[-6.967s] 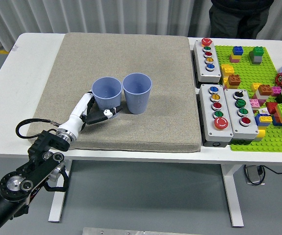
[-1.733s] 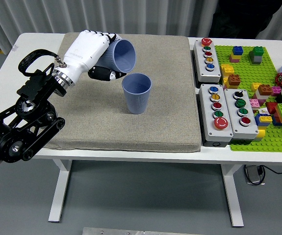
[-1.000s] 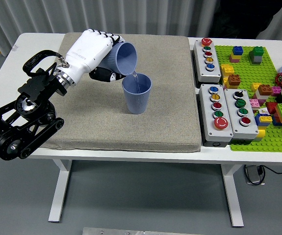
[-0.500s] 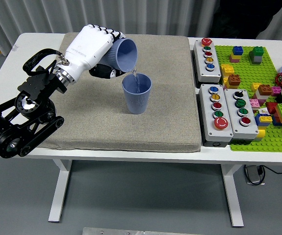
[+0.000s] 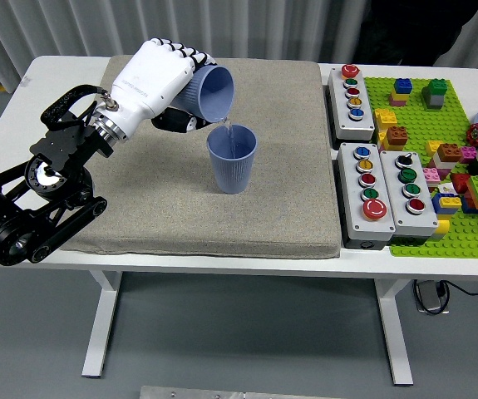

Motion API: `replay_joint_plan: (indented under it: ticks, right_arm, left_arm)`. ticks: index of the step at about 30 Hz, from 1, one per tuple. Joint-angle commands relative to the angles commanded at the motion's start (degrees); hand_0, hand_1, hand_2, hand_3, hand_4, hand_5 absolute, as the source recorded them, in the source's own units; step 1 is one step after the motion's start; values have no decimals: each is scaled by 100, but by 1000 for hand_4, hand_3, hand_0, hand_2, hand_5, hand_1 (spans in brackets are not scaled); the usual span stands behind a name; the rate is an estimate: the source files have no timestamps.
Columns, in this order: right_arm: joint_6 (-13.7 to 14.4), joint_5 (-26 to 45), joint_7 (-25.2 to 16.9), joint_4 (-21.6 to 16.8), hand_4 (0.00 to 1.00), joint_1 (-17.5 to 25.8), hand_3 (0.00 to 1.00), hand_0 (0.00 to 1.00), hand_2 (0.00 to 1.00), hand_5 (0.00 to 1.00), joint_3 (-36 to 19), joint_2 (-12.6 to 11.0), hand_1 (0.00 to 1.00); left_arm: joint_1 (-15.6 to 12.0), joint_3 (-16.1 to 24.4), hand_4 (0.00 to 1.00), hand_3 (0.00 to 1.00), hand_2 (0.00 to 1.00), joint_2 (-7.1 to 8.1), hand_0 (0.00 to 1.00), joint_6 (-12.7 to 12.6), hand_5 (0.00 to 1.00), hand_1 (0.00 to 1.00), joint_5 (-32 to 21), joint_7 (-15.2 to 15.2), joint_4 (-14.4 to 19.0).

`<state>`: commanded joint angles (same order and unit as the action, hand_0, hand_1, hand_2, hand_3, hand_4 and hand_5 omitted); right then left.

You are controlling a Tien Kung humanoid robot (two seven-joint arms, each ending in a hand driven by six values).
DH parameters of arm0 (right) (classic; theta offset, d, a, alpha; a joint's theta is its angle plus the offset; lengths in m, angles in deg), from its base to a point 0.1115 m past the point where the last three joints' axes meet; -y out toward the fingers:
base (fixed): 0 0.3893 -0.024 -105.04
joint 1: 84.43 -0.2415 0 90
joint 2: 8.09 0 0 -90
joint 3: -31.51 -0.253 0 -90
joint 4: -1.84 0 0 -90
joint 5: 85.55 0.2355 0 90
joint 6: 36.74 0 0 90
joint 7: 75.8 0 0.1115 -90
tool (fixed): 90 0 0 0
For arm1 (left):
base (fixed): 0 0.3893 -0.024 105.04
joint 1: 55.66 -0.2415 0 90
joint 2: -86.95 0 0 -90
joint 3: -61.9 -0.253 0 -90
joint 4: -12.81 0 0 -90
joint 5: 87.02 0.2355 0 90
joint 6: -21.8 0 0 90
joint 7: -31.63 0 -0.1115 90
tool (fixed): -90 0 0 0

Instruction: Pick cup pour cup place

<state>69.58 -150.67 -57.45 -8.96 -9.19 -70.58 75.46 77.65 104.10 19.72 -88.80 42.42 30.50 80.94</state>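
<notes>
Head view: left hand [image 5: 151,79] tips held cup [image 5: 209,91] slightly higher, still pouring.

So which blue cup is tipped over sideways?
The held cup in the left hand, up in the air, tipped with its mouth pointing right and water running out. The other cup stands upright on the mat below it.

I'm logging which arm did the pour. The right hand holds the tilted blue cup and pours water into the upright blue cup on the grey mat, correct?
Not quite: the left hand, coming in from the picture's left, holds the tilted blue cup. The rest stands: water runs into the upright blue cup on the grey mat, as the head view shows.
</notes>
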Motion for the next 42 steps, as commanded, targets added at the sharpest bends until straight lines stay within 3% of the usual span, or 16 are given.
replay_joint_plan:
  ticks: [30,42]
  right_arm:
    - [-9,-27,13,1,2,31,565,685,587,110,-25,3,633]
    - [-13,-27,16,1,2,35,566,685,586,110,-35,7,633]
  left_arm:
    - [306,-609,776,514,477,247,404,15,206,414,56,-129,6]
    - [347,-602,779,513,476,260,409,474,215,412,56,-159,73]
